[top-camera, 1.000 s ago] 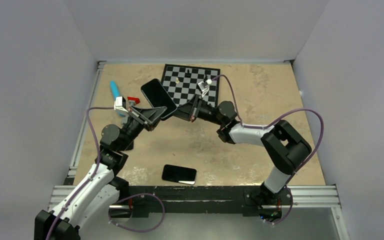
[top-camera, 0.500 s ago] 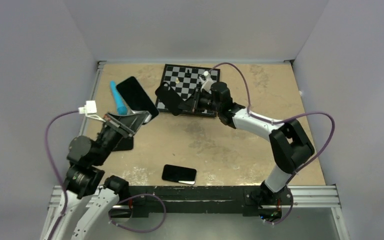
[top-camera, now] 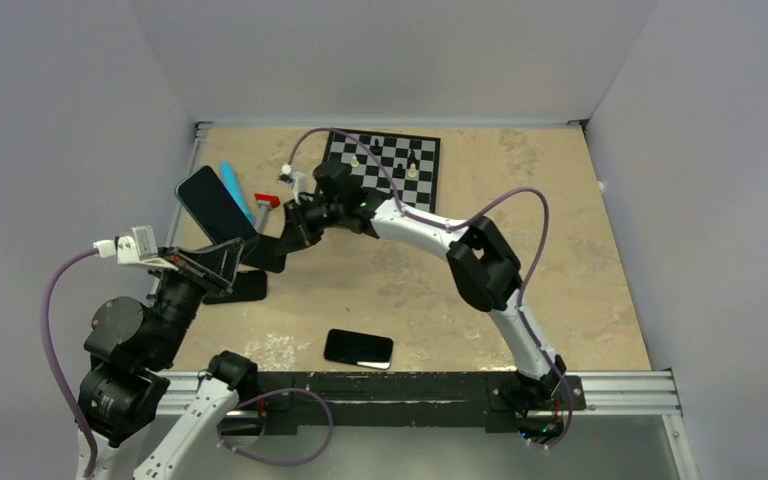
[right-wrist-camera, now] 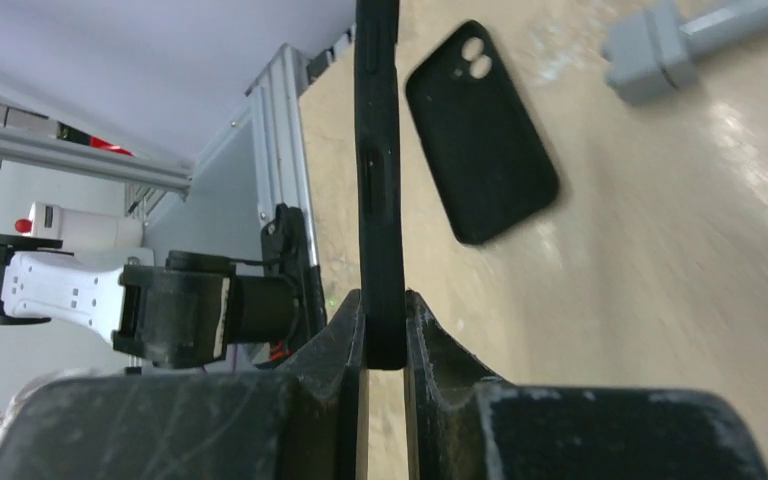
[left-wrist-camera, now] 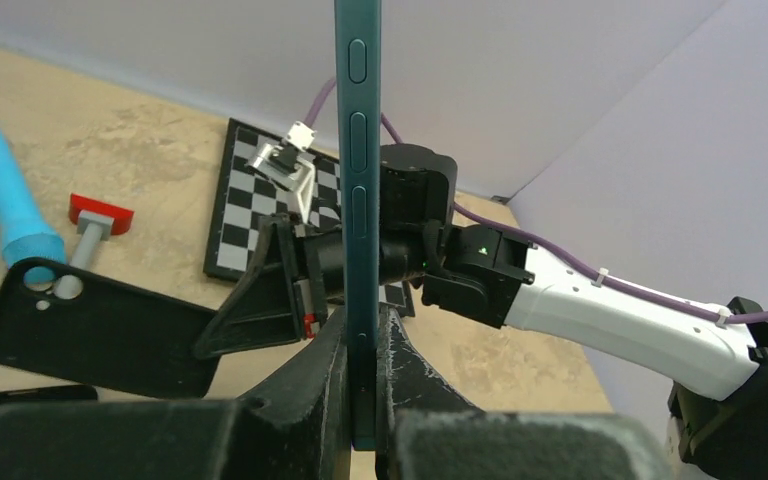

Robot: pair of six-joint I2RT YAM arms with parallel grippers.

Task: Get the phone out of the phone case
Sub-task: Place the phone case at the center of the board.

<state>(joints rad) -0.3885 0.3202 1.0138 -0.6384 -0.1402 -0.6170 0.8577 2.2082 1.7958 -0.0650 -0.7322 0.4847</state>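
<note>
Phone [left-wrist-camera: 358, 150] in L gripper [left-wrist-camera: 362, 335], case [right-wrist-camera: 378, 150] in R gripper [right-wrist-camera: 384, 315] (both clamped).

The right half of the table [top-camera: 570, 250] is bare and gives ample room. The right arm [top-camera: 415, 218] lies across the middle toward the left, barring the way from the near edge to the chessboard [top-camera: 385, 160]. The left rear is crowded: the left hand [left-wrist-camera: 362, 330] holds the phone [top-camera: 215, 203] upright, and the right hand [right-wrist-camera: 382, 315] holds the case [left-wrist-camera: 90, 335] close beside it. A spare case [top-camera: 235, 288] lies under them (flat on the table). Behind are a blue tube [top-camera: 232, 182] and a red tool [top-camera: 267, 200]. A flat phone [top-camera: 358, 348] lies near the front edge.
</note>
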